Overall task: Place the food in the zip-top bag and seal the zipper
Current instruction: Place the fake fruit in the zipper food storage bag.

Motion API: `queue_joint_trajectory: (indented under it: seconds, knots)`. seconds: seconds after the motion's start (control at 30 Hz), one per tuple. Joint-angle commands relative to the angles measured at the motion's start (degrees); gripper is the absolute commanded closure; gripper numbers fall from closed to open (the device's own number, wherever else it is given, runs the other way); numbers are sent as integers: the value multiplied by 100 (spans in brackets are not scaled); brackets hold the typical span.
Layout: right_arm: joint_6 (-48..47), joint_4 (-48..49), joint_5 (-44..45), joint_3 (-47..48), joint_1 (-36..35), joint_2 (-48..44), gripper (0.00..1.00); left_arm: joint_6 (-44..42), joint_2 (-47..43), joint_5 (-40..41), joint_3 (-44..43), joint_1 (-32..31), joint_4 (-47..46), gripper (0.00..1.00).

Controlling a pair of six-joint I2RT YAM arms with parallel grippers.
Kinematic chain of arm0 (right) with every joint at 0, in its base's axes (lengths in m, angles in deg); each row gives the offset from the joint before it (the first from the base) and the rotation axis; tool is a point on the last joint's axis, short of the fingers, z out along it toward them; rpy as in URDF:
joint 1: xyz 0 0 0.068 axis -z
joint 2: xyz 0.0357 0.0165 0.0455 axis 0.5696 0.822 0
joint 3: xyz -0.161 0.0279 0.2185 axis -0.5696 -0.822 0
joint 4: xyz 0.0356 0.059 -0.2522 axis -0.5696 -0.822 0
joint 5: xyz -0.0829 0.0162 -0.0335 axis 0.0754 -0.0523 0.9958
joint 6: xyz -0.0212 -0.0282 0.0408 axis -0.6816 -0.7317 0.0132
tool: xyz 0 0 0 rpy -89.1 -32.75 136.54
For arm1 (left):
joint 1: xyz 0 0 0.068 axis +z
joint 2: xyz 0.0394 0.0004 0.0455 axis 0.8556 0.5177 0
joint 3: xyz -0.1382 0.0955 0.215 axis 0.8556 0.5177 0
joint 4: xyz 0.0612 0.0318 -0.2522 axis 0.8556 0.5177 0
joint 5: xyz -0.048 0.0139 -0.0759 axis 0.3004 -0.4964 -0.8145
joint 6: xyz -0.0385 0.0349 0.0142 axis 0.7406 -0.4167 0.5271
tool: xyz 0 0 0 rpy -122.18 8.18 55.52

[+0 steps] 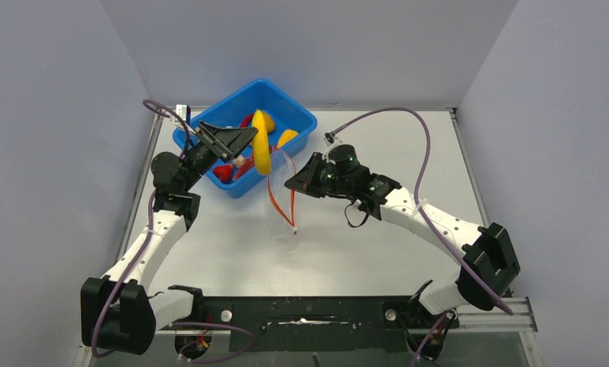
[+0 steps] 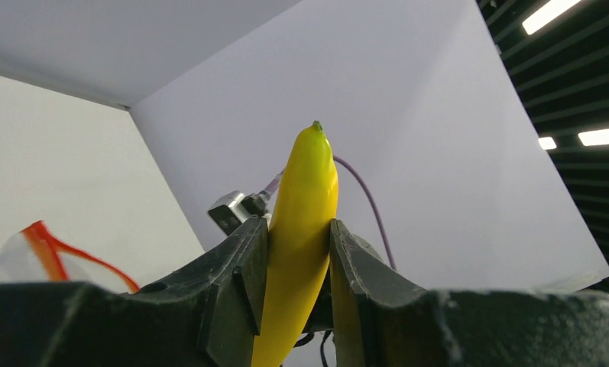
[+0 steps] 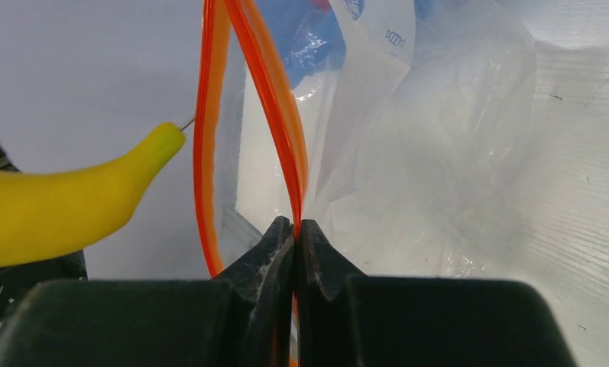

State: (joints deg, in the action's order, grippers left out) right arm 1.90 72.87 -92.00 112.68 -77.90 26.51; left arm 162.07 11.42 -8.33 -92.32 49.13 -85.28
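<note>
- The left pincer [image 2: 297, 229] is clamping the banana [image 2: 307, 191] around its middle, jaws partly apart and pressing on both of its sides
- The banana is showing as smooth, glossy yellow plastic, gently curved, with a small greenish tip pointing away from the wrist camera
- From above, the banana is hanging over the near side of the blue tub [image 1: 289, 98], just beside the bag's mouth
- The right pincer [image 3: 295, 229] is pinching fully closed on the zipper [image 3: 282, 115] at the mouth of the zip-top bag [image 3: 438, 153]
- The zipper is reading as a thin red-orange strip, its two lips bowing apart into a long, narrow loop, so the mouth is standing open
- The bag is looking clear, crinkled and floppy, with small blue print near the top, its body slumping onto the surface [image 1: 324, 252] between the tub and the right arm
- A red piece [image 1: 223, 173] and an orange lump [image 1: 287, 138] are lying in the tub
</note>
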Motion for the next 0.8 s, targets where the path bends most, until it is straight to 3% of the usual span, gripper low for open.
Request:
queue_joint_trajectory:
  seconds: [0.0, 0.47, 0.67, 0.77]
  knots:
    - [96, 420, -128, 121, -27, 127, 100, 423, -367, 359, -42, -109, -821, 100]
    - [143, 579, -137, 97, -32, 239, 100, 182, -521, 422, 74, -353, -453, 100]
    - [55, 518, -154, 251, -31, 223, 100, -621, -596, 596, 282, -380, 120, 100]
    - [46, 499, -126, 259, -41, 185, 100, -636, -490, 505, 489, -391, -189, 100]
